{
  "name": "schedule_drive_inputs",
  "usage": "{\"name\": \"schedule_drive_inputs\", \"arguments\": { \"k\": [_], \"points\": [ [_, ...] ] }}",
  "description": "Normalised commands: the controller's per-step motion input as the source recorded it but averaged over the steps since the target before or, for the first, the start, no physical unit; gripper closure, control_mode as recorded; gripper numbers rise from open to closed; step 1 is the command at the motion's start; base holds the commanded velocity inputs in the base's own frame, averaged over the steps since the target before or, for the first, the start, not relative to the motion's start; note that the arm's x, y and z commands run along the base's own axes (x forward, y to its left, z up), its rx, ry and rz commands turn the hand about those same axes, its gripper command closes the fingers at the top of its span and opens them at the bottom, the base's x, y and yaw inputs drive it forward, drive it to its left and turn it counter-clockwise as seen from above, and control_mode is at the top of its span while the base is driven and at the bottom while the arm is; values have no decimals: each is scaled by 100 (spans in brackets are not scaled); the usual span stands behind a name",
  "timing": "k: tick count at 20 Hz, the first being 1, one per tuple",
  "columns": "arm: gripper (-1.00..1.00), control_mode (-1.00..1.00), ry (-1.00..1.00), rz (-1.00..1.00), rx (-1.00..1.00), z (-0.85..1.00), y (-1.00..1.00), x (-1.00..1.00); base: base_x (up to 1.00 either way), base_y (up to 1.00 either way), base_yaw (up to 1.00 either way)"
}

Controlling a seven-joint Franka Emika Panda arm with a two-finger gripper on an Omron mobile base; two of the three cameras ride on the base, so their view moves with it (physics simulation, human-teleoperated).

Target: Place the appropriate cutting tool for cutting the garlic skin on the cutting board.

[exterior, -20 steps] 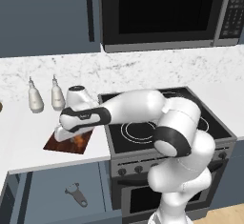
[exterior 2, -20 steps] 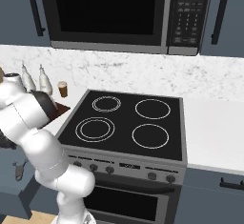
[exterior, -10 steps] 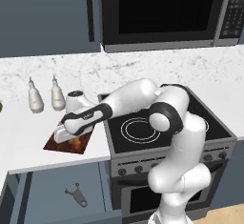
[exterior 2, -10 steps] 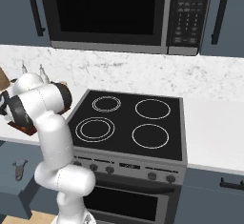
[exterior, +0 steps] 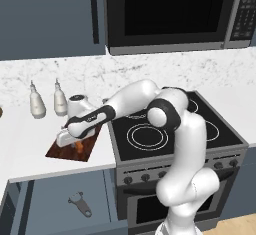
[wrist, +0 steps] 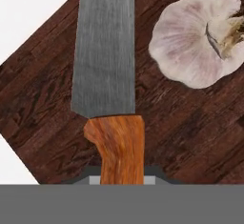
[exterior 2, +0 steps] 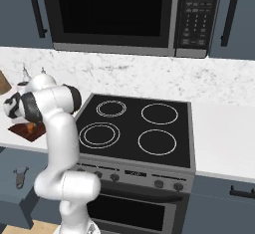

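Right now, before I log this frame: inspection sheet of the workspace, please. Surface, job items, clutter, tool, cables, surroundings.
Surface: white counter left of the stove; brown board lies on it by the front edge.
Job items: knife, grey blade and orange handle, over the board with its blade pointing away from the hand; garlic lies on the board beside the blade, apart from it.
Clutter: two bottles stand on the counter behind the board; a dark peeler lies lower down, in front of the cabinets.
Tool: tool low over the board, handle between its fingers.
Cables: nothing seen.
Surroundings: microwave above the stove, blue-grey cabinets, marble backsplash.
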Motion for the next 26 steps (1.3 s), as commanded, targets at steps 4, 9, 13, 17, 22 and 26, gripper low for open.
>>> {"name": "schedule_drive_inputs", "arguments": {
  "k": [4, 9, 13, 17, 22, 26],
  "points": [
    [100, -100, 0, 0, 0, -20, 0, 17, 0, 0, 0],
    [100, -100, 0, 0, 0, -18, 0, 0, 0, 0, 0],
    [-100, -100, 0, 0, 0, -7, 3, 4, 0, 0, 0],
    [-100, -100, 0, 0, 0, -6, 2, 14, 0, 0, 0],
    [-100, -100, 0, 0, 0, 0, 2, 18, 0, 0, 0],
    [-100, -100, -4, 0, 1, 83, 0, -11, 0, 0, 0]
  ]
}}
